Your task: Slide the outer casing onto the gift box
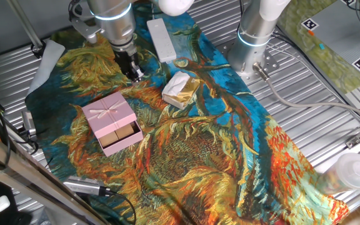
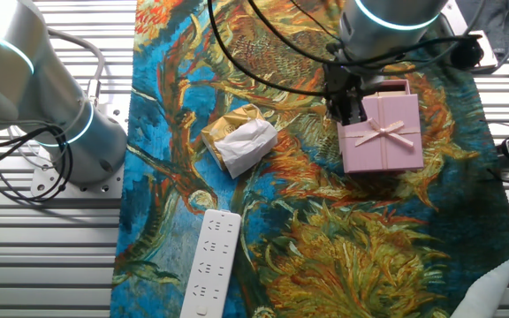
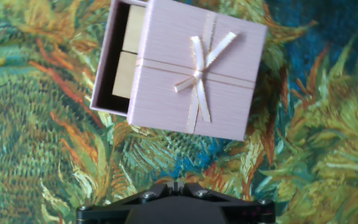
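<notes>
The outer casing [image 1: 107, 112], a pale pink sleeve with a ribbon bow, lies on the patterned cloth and covers most of the gift box. The gift box [image 1: 123, 136] sticks out of one open end and shows its tan inside. Both also show in the other fixed view, the casing [image 2: 383, 134] and the box end [image 2: 394, 87], and in the hand view, the casing [image 3: 197, 68] and the box [image 3: 114, 62]. My gripper [image 1: 132, 70] hangs above the cloth beside the casing, apart from it, shut and empty. It also shows in the other fixed view [image 2: 345, 106] and the hand view [image 3: 174, 185].
A white-and-gold foil packet [image 1: 180, 89] lies mid-cloth. A white power strip [image 1: 161, 39] lies at the cloth's far end. A second arm's base [image 1: 255, 37] stands beside the cloth. A clear plastic cup [image 1: 350, 172] sits on the metal table at the right.
</notes>
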Controlling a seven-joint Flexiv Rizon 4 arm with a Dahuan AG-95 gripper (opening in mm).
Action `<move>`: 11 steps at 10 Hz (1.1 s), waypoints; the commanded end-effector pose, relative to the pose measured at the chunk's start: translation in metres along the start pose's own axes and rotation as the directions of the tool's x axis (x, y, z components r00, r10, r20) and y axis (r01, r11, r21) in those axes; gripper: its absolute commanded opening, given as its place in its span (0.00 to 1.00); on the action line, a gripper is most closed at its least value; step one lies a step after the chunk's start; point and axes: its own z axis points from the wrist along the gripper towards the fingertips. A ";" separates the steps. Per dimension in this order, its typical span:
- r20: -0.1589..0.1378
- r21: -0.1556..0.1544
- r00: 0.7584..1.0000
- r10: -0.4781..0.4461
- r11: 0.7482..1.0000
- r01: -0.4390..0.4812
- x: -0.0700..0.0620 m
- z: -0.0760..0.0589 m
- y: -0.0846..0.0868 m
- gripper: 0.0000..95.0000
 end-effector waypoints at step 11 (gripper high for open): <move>-0.025 -0.025 0.995 -0.100 0.995 0.100 -0.032 0.001 -0.037 0.00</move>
